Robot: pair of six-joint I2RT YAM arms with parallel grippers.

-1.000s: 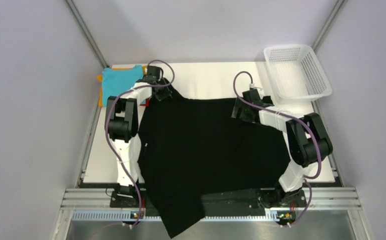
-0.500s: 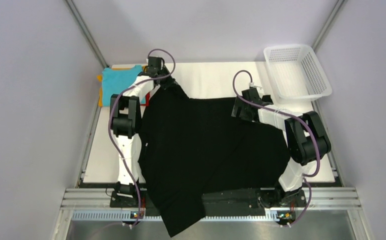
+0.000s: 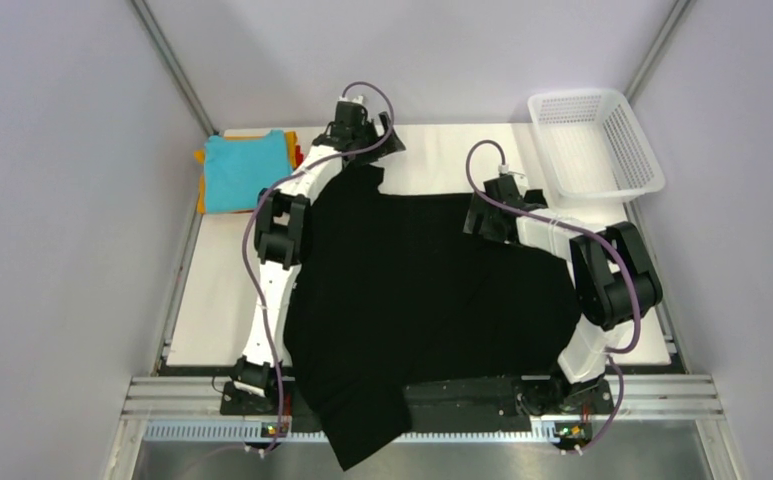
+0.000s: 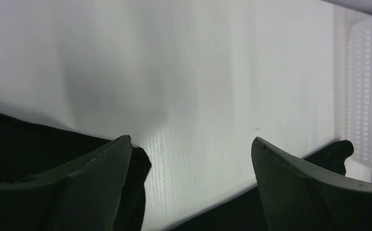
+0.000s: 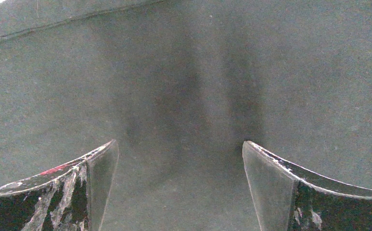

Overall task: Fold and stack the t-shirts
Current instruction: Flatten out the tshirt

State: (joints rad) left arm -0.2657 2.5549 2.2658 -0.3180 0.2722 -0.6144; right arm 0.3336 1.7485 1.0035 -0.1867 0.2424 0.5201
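So left pincer point(image 4: 191, 138) gapes empty over the worktop point(image 4: 198, 72), right pincer point(image 5: 179, 142) wide open too, over the black tee point(image 3: 422, 290).

A flat white matte desk point(image 3: 432, 160) is enclosed by plain pale grey walls point(image 3: 62, 200) on three sides. In the back corners, slim silver metal struts point(image 3: 175, 70) are seen. A ribbed aluminium rail point(image 3: 162, 392) is fixed along the near edge. Soft, even light is cast.

Black t-shirt point(image 3: 432, 300) spread rumpled across the table point(image 3: 212, 310), one end hanging over near edge. Far left, folded stack: teal shirt point(image 3: 242, 170) on top, orange-yellow shirt point(image 3: 202, 188) and red shirt point(image 3: 298, 156) beneath.
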